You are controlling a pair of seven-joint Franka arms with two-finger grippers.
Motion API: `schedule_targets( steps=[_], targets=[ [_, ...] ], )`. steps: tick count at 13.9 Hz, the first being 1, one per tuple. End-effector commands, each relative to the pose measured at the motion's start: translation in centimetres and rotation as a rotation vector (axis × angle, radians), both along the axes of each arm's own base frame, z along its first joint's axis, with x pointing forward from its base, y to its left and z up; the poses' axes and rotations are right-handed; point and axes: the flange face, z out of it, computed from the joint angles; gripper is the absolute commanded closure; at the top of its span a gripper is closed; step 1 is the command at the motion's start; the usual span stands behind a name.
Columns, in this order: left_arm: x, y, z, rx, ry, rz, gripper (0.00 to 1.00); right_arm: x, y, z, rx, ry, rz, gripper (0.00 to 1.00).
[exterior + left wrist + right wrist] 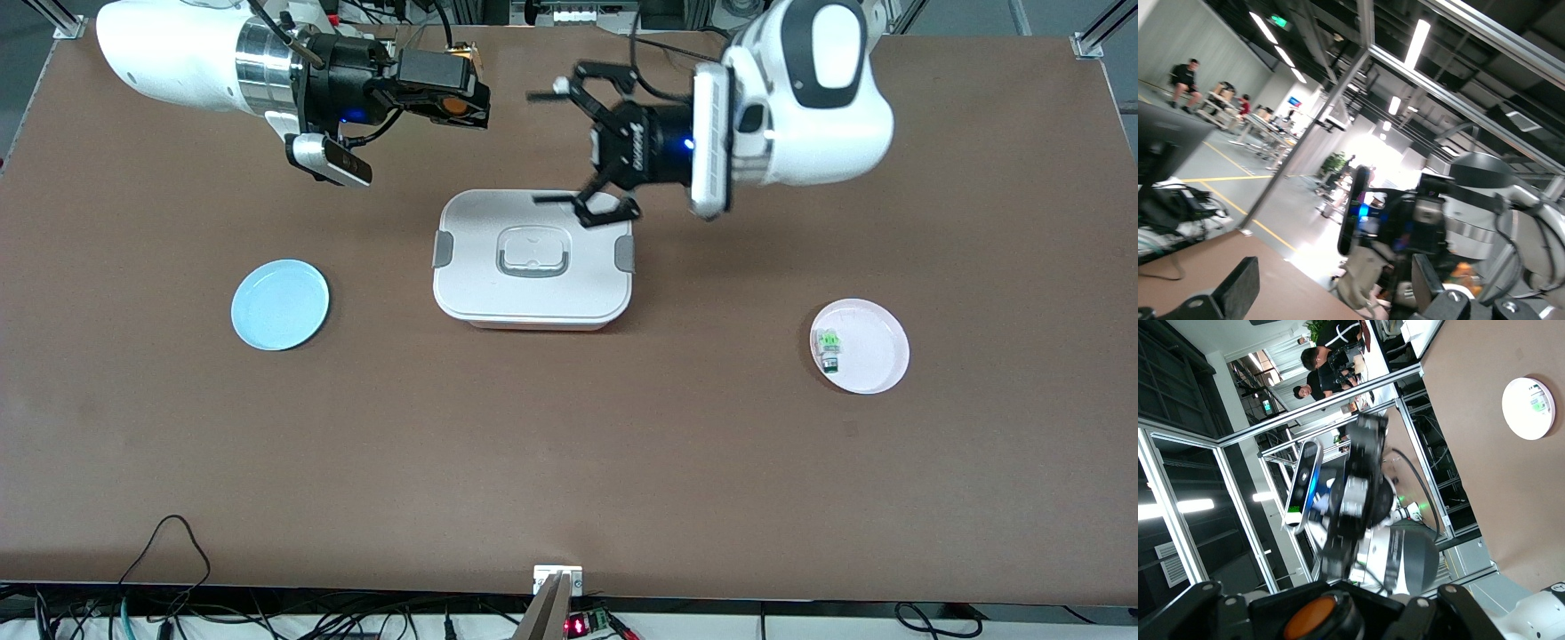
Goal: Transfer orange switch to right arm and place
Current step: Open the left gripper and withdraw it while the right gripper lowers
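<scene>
The orange switch [454, 105], a small black block with an orange round part, sits between the fingers of my right gripper [466, 96], which is shut on it in the air over the table near the robots' bases. In the right wrist view the switch [1313, 618] fills the space between the black fingers of my right gripper [1328, 610]. My left gripper [548, 145], the open-linkage claw, is open and empty, facing the right gripper from over the white container's edge. In the left wrist view my left gripper [1331, 293] holds nothing, and the right arm shows farther off.
A white lidded container [533, 307] stands mid-table. A blue plate [280, 304] lies toward the right arm's end. A pink plate [876, 356] toward the left arm's end holds a small green-and-white component [829, 347]; the plate also shows in the right wrist view [1521, 413].
</scene>
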Motion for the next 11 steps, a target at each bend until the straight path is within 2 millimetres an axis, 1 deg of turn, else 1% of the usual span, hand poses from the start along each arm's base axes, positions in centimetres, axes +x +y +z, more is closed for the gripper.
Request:
schedule_targets(
  steps=[1, 2, 3, 4, 5, 6, 7, 9, 10, 11],
  targets=[
    [1.7, 4.5, -0.7, 0.023, 0.016, 0.079, 0.00, 0.3, -0.7, 0.2, 0.017, -0.005, -0.016, 1.00],
    [2.7, 6.3, -0.9, 0.030, 0.018, 0.113, 0.00, 0.7, -1.2, -0.1, 0.017, -0.004, -0.025, 1.00],
    [3.5, 8.5, -2.6, 0.048, 0.043, 0.150, 0.00, 1.2, -1.6, -0.5, 0.017, 0.002, -0.031, 1.00],
    [4.3, 11.0, -3.4, 0.063, 0.054, 0.192, 0.00, 1.4, -1.7, -0.8, 0.016, 0.004, -0.034, 1.00],
    [4.8, 12.8, -3.7, 0.073, 0.059, 0.222, 0.00, 1.9, -2.3, -1.1, 0.017, 0.007, -0.043, 1.00],
    [5.2, 14.9, -4.5, 0.088, 0.072, 0.259, 0.00, 2.4, -3.1, -1.3, 0.020, 0.012, -0.052, 1.00],
    [5.2, 16.2, -5.3, 0.108, 0.086, 0.287, 0.00, 2.8, -3.7, -1.6, 0.020, 0.016, -0.058, 1.00],
    [5.1, 19.0, -7.4, 0.172, 0.105, 0.313, 0.00, 3.7, -5.5, -2.0, 0.030, 0.023, -0.059, 1.00],
    [5.5, 20.7, -7.7, 0.223, 0.089, 0.323, 0.00, 4.3, -6.6, -2.3, 0.034, 0.028, -0.064, 1.00],
    [6.0, 23.1, -7.7, 0.319, 0.069, 0.347, 0.00, 4.7, -7.7, -2.7, 0.042, 0.036, -0.062, 1.00]
  ],
)
